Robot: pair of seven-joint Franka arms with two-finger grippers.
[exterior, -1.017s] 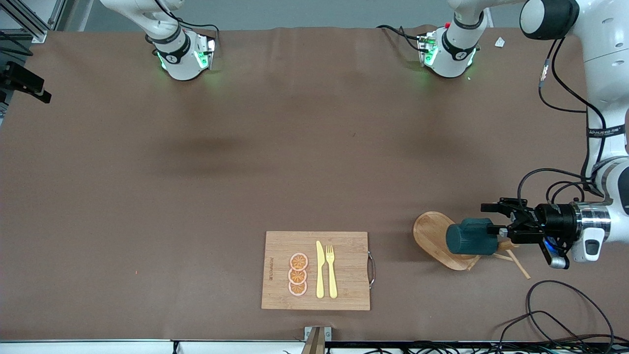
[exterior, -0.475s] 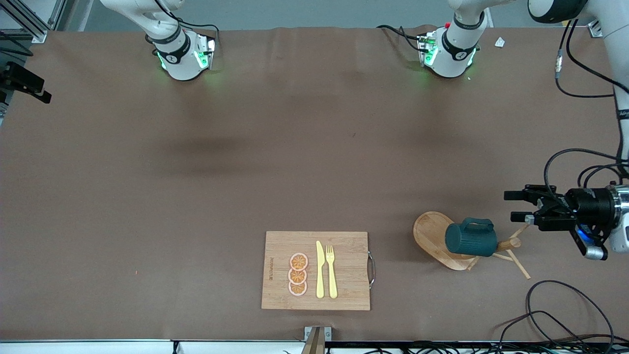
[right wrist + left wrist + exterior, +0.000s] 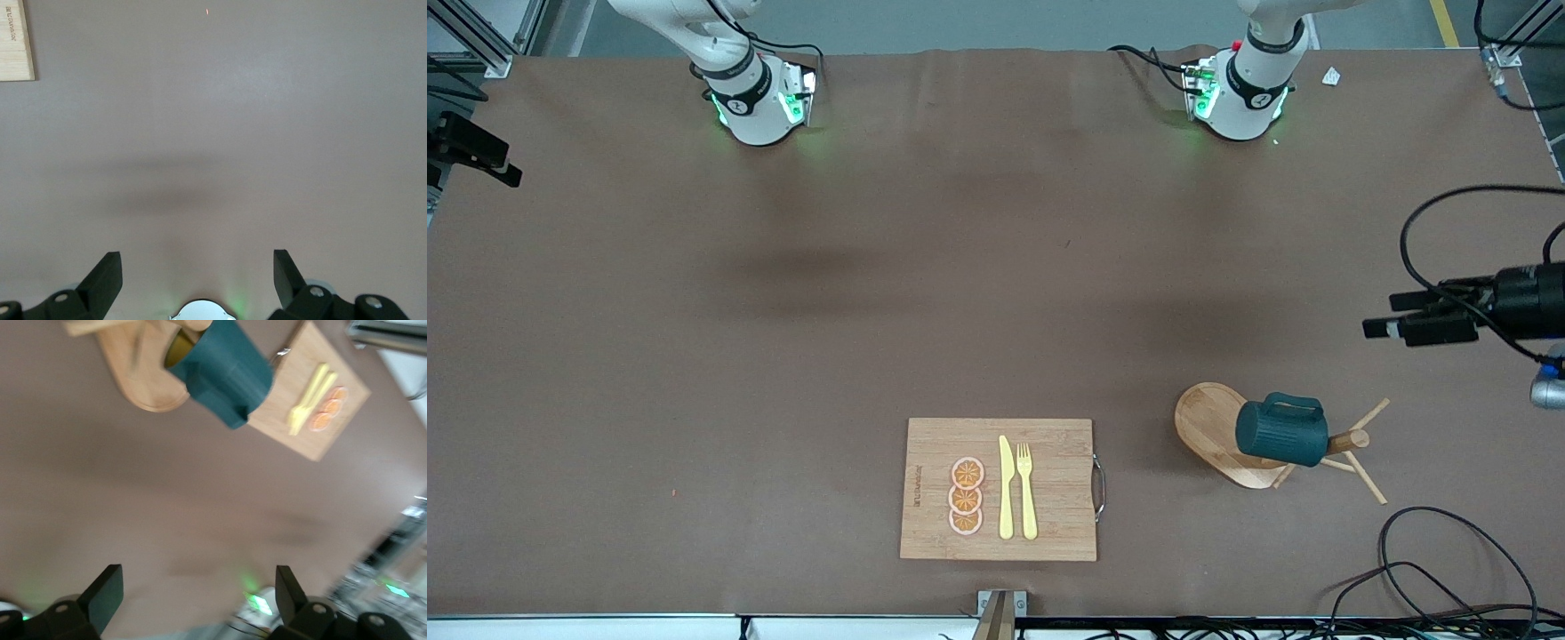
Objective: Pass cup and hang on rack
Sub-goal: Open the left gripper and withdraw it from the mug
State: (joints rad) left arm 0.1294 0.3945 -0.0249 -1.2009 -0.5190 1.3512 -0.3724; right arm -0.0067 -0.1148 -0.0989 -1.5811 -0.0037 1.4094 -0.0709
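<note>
The dark teal cup [image 3: 1279,433] hangs on the light wooden rack, whose oval base [image 3: 1202,425] stands on the table toward the left arm's end. Thin pegs [image 3: 1368,484] stick out past the cup. My left gripper [image 3: 1385,316] is open and empty, up in the air apart from the cup, over the table near its end edge. In the left wrist view the cup [image 3: 227,377] and rack base [image 3: 137,377] lie well away from the open left gripper [image 3: 197,593]. My right gripper [image 3: 197,277] is open and empty over bare table; it is at the far left edge of the front view.
A wooden cutting board [image 3: 934,444] with orange slices [image 3: 966,496], a yellow knife [image 3: 1006,487] and fork [image 3: 1027,489] lies near the front edge. It shows in the left wrist view [image 3: 320,353], its corner in the right wrist view [image 3: 15,40]. Black cables [image 3: 1432,551] loop near the rack.
My left gripper let go of the cup and drew back from the rack toward the table's end. The cup stays hanging on the rack.
</note>
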